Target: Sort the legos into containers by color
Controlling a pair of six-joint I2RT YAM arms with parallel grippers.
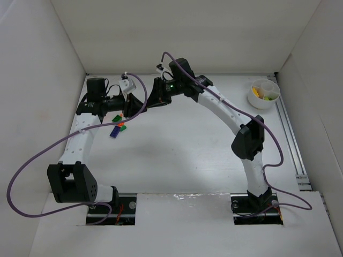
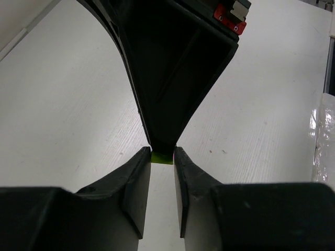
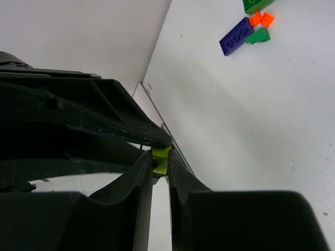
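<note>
Handover point, far-left part of the worktop [image 1: 177,155]. The left fingers [image 2: 137,180] are closed on a small lime-green brick [image 2: 162,157], pinching it at their very tips. The right fingers [image 3: 140,180] reach in from the opposite side, and in the right wrist view they are clamped on the two sides of the same brick, so both arms grip it tip to tip. In the top view the brick itself is hidden where the fingers meet.

A loose group lies on the worktop just on the near side of that meeting point: a dark blue brick [image 3: 236,36], two orange bricks [image 3: 261,20] and green bricks [image 3: 258,35], close together.

The divided white cup [image 1: 262,105] stands well apart at the far right, with yellow pieces in one wedge and a lime-green piece in another.
</note>
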